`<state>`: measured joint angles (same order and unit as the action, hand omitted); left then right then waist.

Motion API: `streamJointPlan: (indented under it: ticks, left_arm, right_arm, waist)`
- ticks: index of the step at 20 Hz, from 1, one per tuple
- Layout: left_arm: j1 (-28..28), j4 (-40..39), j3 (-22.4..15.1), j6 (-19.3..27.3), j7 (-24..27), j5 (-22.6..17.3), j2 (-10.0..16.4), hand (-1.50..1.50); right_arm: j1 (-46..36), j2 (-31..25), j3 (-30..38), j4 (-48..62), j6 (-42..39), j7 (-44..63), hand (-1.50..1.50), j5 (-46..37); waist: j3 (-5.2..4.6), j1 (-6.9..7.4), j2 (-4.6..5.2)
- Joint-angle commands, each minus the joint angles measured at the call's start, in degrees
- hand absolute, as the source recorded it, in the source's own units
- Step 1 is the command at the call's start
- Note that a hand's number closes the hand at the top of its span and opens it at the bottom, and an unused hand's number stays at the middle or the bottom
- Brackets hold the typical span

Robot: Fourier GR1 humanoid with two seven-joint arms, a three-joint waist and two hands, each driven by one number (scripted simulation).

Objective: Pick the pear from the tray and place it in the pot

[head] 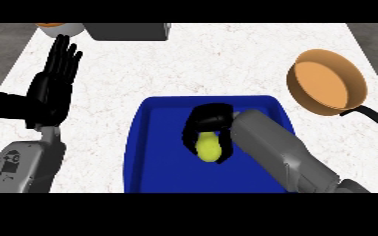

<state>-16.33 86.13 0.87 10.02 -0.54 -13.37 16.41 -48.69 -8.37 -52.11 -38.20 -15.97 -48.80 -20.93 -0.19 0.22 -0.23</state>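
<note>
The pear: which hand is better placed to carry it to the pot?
The right hand: its fingers curl round the pear on the tray, and the pot stands on that same side. The left hand rests open at the far left.

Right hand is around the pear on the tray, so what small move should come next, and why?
Probably lift the pear straight up off the blue tray: the right hand is curled round it, and the pot sits apart to the right.
</note>
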Motion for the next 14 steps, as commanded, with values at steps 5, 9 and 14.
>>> streamJointPlan:
  ticks: [5, 9, 14]
  left_arm:
    - [0.39, -0.18, 0.40, 0.62, -0.39, 0.50, 0.44, 0.00]
    - [0.78, -0.67, -0.20, 0.36, -0.24, 0.66, 0.06, 0.00]
    - [0.56, -0.22, -0.90, -0.23, -0.55, 0.68, 0.04, 0.00]
  right_arm:
    - [-8.95, -4.86, 15.03, 13.61, 14.66, 32.25, 1.50, 3.14]
    - [-15.49, -4.48, 19.60, 17.44, 24.82, 48.72, 1.50, 3.74]
    - [-24.54, -6.26, 20.25, 22.93, 38.36, 69.56, 1.50, -0.14]
  waist:
    - [-0.46, -2.14, -1.26]
    - [-0.52, -0.55, -1.15]
    - [-0.65, 1.30, -1.40]
